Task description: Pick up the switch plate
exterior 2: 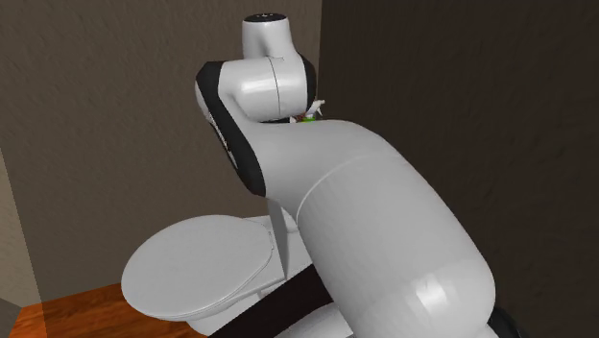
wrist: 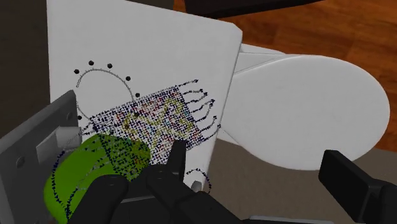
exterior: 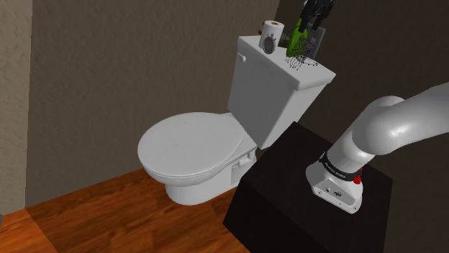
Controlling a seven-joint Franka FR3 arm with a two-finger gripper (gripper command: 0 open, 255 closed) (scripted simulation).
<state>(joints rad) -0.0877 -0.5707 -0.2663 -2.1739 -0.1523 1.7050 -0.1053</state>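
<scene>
Shoulder view: claw (exterior: 315, 13) is up high over the back of the toilet tank (exterior: 277, 93). The switch plate (exterior: 318, 39), a grey panel, stands on edge on the tank lid (exterior: 316, 72) directly under the claw. Can't tell from here if they touch. A green object (exterior: 296, 44) sits just beside the plate, also under the claw. A dotted shape (exterior: 302, 62) lies on the lid in front of those 2. The toilet roll (exterior: 273, 29) and a round grey item (exterior: 268, 45) are further from the claw along the lid. The arm (exterior: 388, 129) rises from the black stand (exterior: 288, 194).

Second exterior view: the arm (exterior 2: 384, 240) takes most of the frame. A sliver of the green object (exterior 2: 309, 117) peeks past its upper link. The toilet seat (exterior 2: 192, 259) is closed, well below, with wood floor (exterior 2: 48, 317) at the corner.

Wrist view: claw (wrist: 254, 156) has its 2 fingers (wrist: 175, 159) apart, gripping nothing. The gap between them looks onto the tank lid edge (wrist: 216, 63) and the toilet seat (wrist: 305, 108). The switch plate (wrist: 28, 153), with its toggle facing the camera, is outside that gap, beyond 1 finger. The green object (wrist: 89, 172) sits between the plate and that finger, close against both. The dotted shape (wrist: 159, 118) lies on the lid just ahead of the same fingertip.
</scene>
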